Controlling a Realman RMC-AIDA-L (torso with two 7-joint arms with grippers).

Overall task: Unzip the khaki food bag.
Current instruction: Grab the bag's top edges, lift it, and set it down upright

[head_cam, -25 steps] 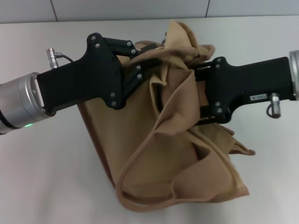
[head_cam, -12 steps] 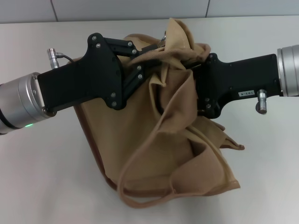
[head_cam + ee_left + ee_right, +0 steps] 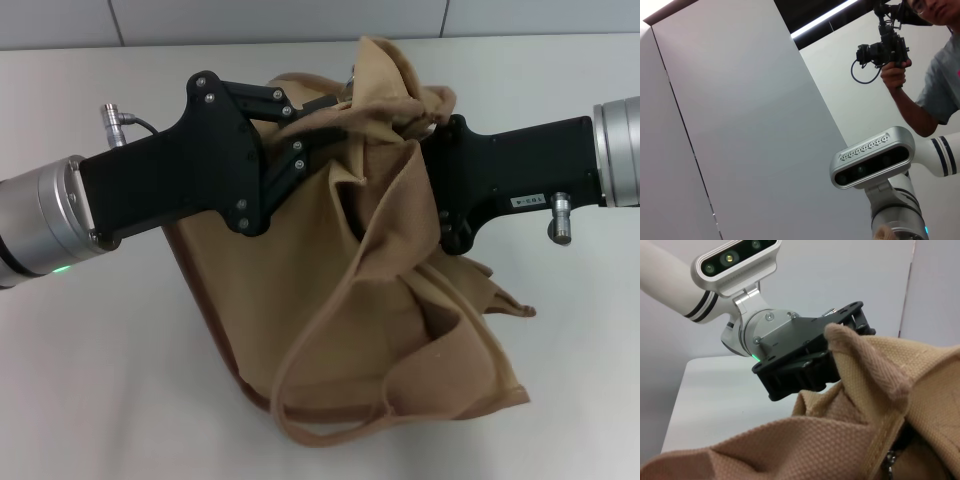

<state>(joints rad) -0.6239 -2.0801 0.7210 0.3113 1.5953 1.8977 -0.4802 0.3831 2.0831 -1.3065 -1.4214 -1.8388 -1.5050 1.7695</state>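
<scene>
The khaki food bag point(image 3: 300, 300) lies crumpled on the white table, with a webbing handle loop point(image 3: 330, 430) trailing at its near edge. My left gripper point(image 3: 330, 108) reaches in from the left and is shut on a fold at the bag's raised top. My right gripper point(image 3: 425, 130) comes in from the right, its tip buried in the folds of the bag's top. In the right wrist view the bag point(image 3: 840, 440) fills the near field, a small metal zipper pull point(image 3: 888, 460) hangs in a dark gap, and the left gripper point(image 3: 837, 347) holds a fabric tip.
The white table point(image 3: 100, 380) spreads around the bag, with a tiled wall point(image 3: 300, 20) behind it. The left wrist view points upward at my right wrist camera point(image 3: 872, 157) and a person holding a camera point(image 3: 935, 95).
My right gripper pushed left into the bag's top, then eased slightly back to the right. The bag's lower right corner and handle loop shifted right. The left arm has not moved.
</scene>
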